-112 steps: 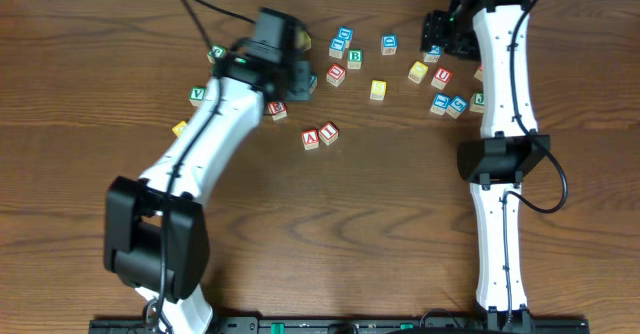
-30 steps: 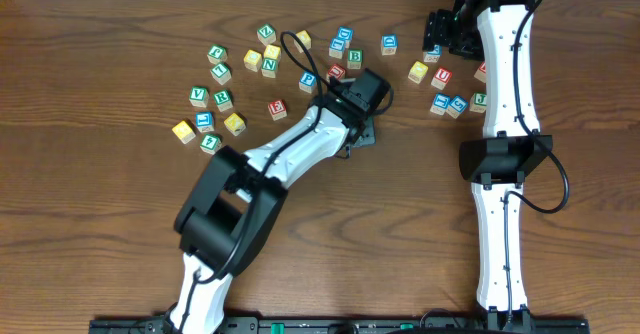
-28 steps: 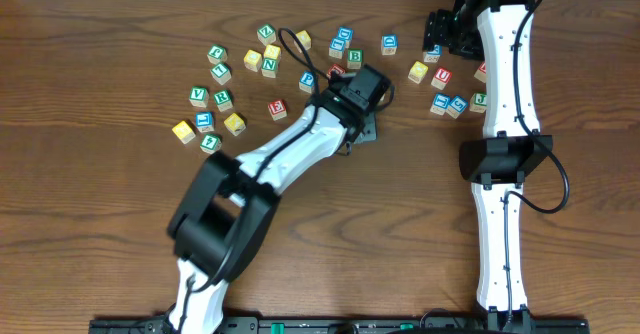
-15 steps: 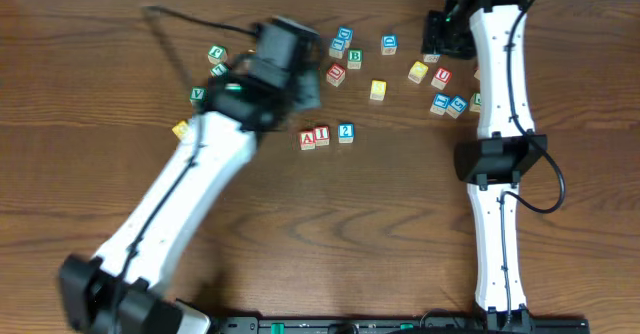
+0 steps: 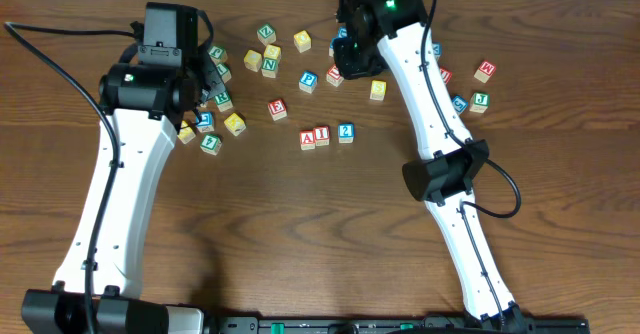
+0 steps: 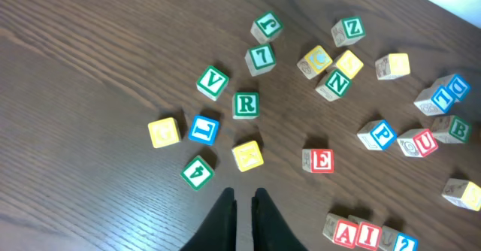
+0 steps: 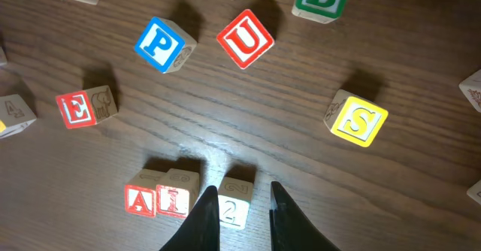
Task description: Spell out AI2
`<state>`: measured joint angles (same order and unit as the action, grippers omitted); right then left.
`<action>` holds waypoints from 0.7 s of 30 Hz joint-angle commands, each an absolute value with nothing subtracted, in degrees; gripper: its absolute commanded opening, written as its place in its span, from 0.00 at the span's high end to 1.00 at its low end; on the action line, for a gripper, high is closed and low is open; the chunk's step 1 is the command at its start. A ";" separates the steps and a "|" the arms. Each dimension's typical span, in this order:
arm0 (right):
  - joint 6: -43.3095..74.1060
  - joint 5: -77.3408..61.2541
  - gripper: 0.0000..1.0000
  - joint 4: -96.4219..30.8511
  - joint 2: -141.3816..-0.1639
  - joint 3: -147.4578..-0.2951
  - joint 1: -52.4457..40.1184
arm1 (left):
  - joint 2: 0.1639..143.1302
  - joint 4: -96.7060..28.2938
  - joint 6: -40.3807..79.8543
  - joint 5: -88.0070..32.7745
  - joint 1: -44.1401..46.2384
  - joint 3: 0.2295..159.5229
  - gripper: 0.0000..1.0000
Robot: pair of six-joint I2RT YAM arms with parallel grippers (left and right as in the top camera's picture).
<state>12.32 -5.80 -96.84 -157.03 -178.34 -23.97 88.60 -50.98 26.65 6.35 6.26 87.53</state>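
Note:
Three blocks stand in a row mid-table: a red A (image 5: 308, 140), a red I (image 5: 322, 135) touching it, and a blue 2 (image 5: 345, 132) a small gap to the right. My left gripper (image 5: 203, 77) hangs over the left cluster of blocks, fingers shut and empty (image 6: 242, 202); the A (image 6: 346, 234) and I (image 6: 368, 236) show at that view's lower right. My right gripper (image 5: 352, 69) hovers high above the row, open, holding nothing (image 7: 242, 204). Below it lie the A (image 7: 140, 200), I (image 7: 173, 201) and 2 (image 7: 234, 211); the 2 shows between the fingertips.
Several loose letter blocks lie across the far half: red E (image 5: 277, 107), blue P (image 5: 308, 79), yellow S (image 5: 377, 89), red W (image 5: 486, 70), green J (image 5: 480, 101). A cluster with a green R (image 6: 245, 104), V (image 6: 213, 82) and 4 (image 6: 197, 171) sits at the left.
The 2 now stands beside the I. My left arm has swung from there to the left, its gripper shutting. My right arm came in from the far right, its jaws narrowing.

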 commanded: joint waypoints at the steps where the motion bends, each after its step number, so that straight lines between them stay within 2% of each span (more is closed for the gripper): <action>1: 11.49 -6.24 0.84 -96.95 -154.80 -179.19 -26.06 | 87.55 -50.96 25.08 7.05 2.90 88.49 0.92; 5: 11.46 -6.57 0.92 -97.30 -154.82 -178.43 -29.65 | 87.55 -50.98 25.08 7.05 -1.19 88.49 0.91; 7: 11.40 -6.55 0.99 -97.30 -154.82 -176.92 -31.86 | 87.55 -51.00 25.06 7.11 -3.49 88.47 0.75; 10: 11.44 -6.46 0.99 -96.84 -154.82 -171.59 -35.81 | 87.55 -50.98 25.08 7.11 -7.07 88.47 0.60; 21: 10.59 -6.35 0.99 -91.68 -154.82 -160.13 -42.04 | 87.61 -51.99 25.10 7.07 -9.41 88.40 0.59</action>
<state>11.42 -6.44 -92.53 -156.24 -162.04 -41.52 88.60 -51.37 25.43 6.39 -9.37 87.53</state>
